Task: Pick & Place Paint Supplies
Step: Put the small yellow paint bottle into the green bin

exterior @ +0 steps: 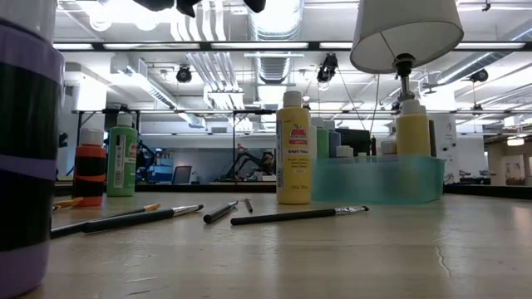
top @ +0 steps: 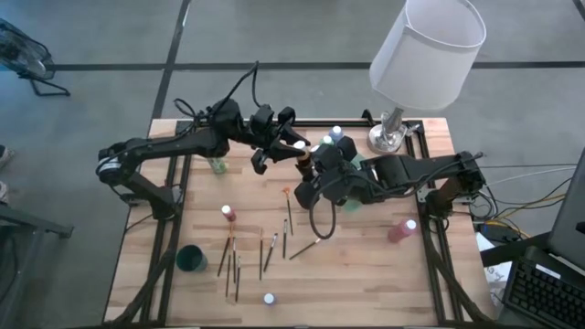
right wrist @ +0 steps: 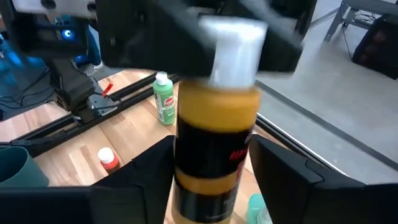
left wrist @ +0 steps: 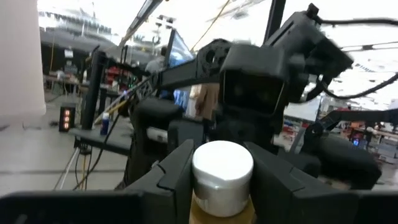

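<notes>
left gripper (left wrist: pixel 221 180): clamped on orange bottle's (right wrist: pixel 214 155) white cap, taking the handover | right gripper (right wrist: pixel 211 186): jaws closed on its body, upper-centre frame, high view

A pale wooden plank table (top: pixel 366 274) stands on a grey concrete floor (top: pixel 91 37). A silver-based lamp with a white shade (top: pixel 427 41) sits at its far right corner. Beyond, bright ceiling strip lights (exterior: pixel 166 46) and silver ducts (exterior: pixel 278 25).

Bright overhead ceiling lights (exterior: pixel 274 12) glare – both wrist views blur close up.
</notes>
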Action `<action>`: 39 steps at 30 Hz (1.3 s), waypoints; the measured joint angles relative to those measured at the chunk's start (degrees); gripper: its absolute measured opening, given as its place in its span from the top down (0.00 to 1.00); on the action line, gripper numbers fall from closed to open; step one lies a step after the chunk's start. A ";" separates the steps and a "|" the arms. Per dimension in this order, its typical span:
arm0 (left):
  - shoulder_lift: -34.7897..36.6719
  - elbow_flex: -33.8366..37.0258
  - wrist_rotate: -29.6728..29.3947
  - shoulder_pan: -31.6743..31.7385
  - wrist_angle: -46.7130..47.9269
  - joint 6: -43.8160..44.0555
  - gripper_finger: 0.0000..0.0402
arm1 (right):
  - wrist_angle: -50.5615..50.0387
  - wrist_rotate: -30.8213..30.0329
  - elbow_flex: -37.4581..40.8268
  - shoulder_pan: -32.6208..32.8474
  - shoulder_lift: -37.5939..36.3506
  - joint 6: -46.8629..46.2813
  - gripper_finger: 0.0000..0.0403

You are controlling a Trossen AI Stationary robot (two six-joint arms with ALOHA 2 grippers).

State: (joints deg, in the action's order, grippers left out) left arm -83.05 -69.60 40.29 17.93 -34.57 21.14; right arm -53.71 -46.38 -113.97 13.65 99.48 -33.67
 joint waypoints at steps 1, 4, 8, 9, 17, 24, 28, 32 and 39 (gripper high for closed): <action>0.00 -0.19 0.33 0.00 0.62 -0.26 0.69 | 0.04 -0.03 0.00 -0.02 -0.02 0.00 0.48; 0.00 -0.58 1.27 0.00 1.45 -0.63 0.69 | 0.16 -0.01 0.00 -0.05 -0.02 0.00 0.46; 0.00 -1.64 2.22 0.07 3.63 -0.97 0.69 | 0.36 -0.01 0.00 -0.07 -0.02 0.00 0.46; 0.00 -1.99 2.24 0.07 5.00 -1.77 0.69 | 0.28 -0.01 0.00 -0.07 -0.02 -0.03 0.47; 0.00 -3.46 2.32 -0.04 10.10 -5.41 0.69 | 0.60 0.08 0.04 -0.31 0.00 -0.44 0.54; 0.04 -3.43 2.48 -0.04 10.41 -5.66 0.69 | 2.05 0.08 0.04 -0.33 -0.13 -0.44 0.58; 0.04 -3.33 2.54 -0.06 10.77 -5.77 0.69 | 2.15 0.06 0.04 -0.36 -0.23 -0.42 0.55; 0.04 -3.24 2.65 -0.07 11.47 -5.94 0.69 | 2.75 -0.10 0.04 -0.44 -0.37 -0.58 0.51; 0.04 -3.24 2.70 -0.13 11.40 -6.01 0.69 | 3.40 -0.12 0.04 -0.76 -0.39 -0.62 0.46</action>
State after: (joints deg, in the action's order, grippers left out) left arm -83.00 -72.84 42.98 17.80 -23.17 15.14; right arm -50.31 -46.50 -113.93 12.88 99.09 -34.29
